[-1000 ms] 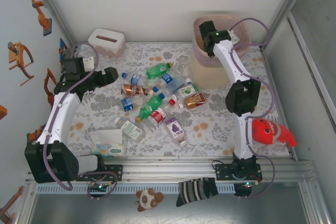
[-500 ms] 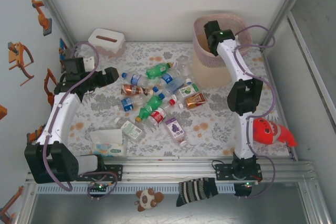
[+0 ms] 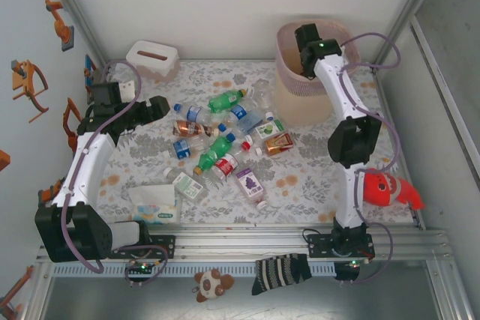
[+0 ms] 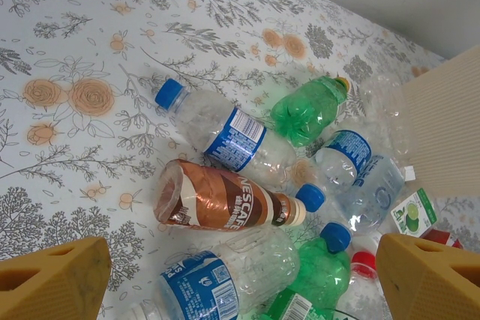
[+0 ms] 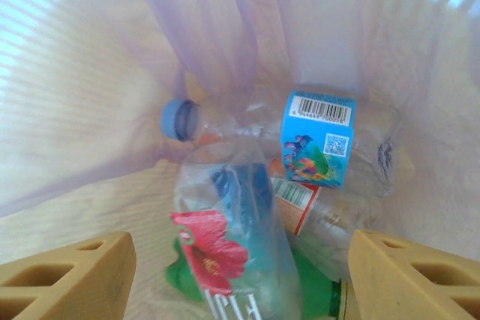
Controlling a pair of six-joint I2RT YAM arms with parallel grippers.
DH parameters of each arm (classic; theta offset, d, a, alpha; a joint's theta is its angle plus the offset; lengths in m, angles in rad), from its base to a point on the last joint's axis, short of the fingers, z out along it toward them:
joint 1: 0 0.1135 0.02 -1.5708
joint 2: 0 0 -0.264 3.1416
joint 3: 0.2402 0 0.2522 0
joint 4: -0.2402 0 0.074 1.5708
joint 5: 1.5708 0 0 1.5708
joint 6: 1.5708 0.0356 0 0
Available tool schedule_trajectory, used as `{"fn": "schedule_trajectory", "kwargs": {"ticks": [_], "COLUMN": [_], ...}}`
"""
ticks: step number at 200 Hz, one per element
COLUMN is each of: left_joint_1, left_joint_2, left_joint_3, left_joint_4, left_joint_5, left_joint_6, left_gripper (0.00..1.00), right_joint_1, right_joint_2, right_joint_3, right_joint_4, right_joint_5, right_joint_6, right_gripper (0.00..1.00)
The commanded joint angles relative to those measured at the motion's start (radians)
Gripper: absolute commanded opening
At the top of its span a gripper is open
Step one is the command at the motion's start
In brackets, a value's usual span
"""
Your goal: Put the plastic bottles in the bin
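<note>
Plastic bottles [image 3: 223, 101] lie heaped on the table [image 3: 300, 177], just ahead of and below the left gripper [image 4: 240, 275]. Its jaws stand wide apart, holding nothing. The right gripper [image 5: 240, 275] hangs over the bin [image 3: 289, 84] opening, jaws spread and empty. Several bottles rest directly beneath it on the liner [image 5: 202, 20].
</note>
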Motion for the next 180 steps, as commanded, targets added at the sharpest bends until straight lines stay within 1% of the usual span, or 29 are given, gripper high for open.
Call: {"fn": "schedule_trajectory", "kwargs": {"ticks": [1, 53, 100, 130, 145, 161, 180], "left_joint_1": [-0.005, -0.005, -0.005, -0.005, -0.005, -0.004, -0.002], "left_joint_2": [-0.028, -0.025, -0.024, -0.023, -0.023, -0.02, -0.013], "left_joint_3": [-0.011, -0.011, -0.011, -0.011, -0.011, -0.011, -0.009], "left_joint_4": [0.001, 0.0, 0.003, 0.004, 0.005, 0.006, 0.008], "left_joint_5": [-0.003, -0.001, 0.0, 0.002, 0.0, 0.001, 0.006], "left_joint_6": [0.005, 0.005, 0.004, 0.004, 0.004, 0.004, 0.001], "left_gripper": [0.91, 0.91, 0.91, 0.91, 0.91, 0.91, 0.91], "right_joint_1": [0.001, 0.004, 0.013, 0.025, 0.025, 0.024, 0.024], "right_joint_2": [-0.086, -0.165, -0.247, -0.327, -0.377, -0.441, -0.521], "right_joint_3": [0.005, 0.007, -0.002, -0.066, -0.129, -0.219, -0.331], "right_joint_4": [0.004, 0.042, 0.096, 0.207, 0.294, 0.384, 0.472], "right_joint_5": [0.058, 0.05, 0.053, 0.046, 0.003, -0.075, -0.148], "right_joint_6": [0.009, -0.036, -0.145, -0.387, -0.556, -0.736, -0.89], "right_gripper": [0.73, 0.73, 0.71, 0.68, 0.65, 0.63, 0.61]}}
